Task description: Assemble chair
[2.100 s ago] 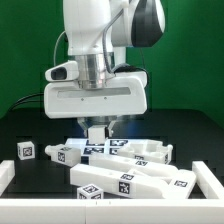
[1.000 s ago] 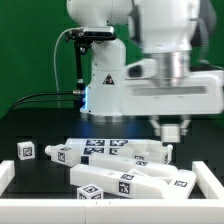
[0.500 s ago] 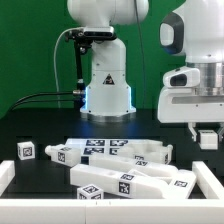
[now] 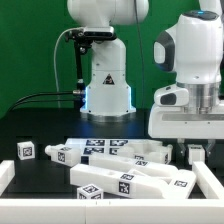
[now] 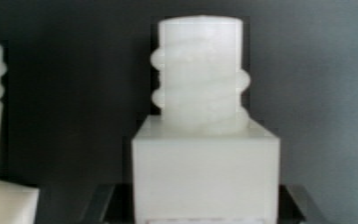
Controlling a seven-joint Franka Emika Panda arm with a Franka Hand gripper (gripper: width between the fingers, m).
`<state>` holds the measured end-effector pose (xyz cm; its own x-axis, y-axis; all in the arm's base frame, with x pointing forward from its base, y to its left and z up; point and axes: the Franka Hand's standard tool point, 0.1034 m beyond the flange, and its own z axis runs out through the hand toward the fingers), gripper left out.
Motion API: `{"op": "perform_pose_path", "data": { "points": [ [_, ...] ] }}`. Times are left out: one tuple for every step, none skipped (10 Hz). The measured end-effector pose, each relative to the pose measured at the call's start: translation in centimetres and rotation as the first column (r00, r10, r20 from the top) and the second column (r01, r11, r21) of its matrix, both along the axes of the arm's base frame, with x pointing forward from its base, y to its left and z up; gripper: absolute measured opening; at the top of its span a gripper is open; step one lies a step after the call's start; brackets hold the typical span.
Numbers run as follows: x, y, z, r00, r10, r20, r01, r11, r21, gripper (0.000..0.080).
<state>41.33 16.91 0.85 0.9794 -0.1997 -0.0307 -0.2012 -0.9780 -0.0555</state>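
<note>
Surface: a black table, with a white rail along its 6 o'clock edge in the exterior view.
Room: a green backdrop behind. The arm's white base stands at 12 o'clock, and a dark cable runs off toward 9.
Chair parts: white tagged pieces heaped at 6 o'clock. A small tagged cube sits apart at 8 o'clock.
Gripper: low at 4 o'clock, near the heap's end. Its jaws are partly spread and hold a small white block.
Wrist view: a white pegged block stands upright in the middle.
Change: half a second ago the gripper hung higher and further toward 3 o'clock. The parts lie as before.
</note>
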Motion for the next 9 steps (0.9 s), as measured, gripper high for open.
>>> {"op": "perform_pose_path", "data": {
  "points": [
    [0.0,0.0,0.0,1.0,-0.001,0.0,0.001,1.0,0.0,0.0273],
    [0.0,0.0,0.0,1.0,0.0,0.0,0.0,1.0,0.001,0.0273],
    [0.1,0.0,0.2,1.0,0.01,0.001,-0.01,1.0,0.002,0.0439],
    [0.4,-0.1,0.9,1.0,0.023,0.008,-0.023,1.0,0.005,0.0596],
    [0.7,-0.8,2.0,0.998,0.059,0.003,-0.059,0.998,0.007,0.0596],
    [1.4,-1.9,3.9,0.997,0.073,-0.004,-0.073,0.997,0.014,0.0641],
    [2.3,-2.8,5.5,0.997,0.081,-0.016,-0.081,0.996,0.022,0.0641],
    [3.8,-3.5,6.7,0.995,0.097,-0.02,-0.096,0.995,0.031,0.0648],
    [4.8,-4.1,7.3,0.995,0.098,-0.013,-0.097,0.995,0.035,0.0648]
  ]
}}
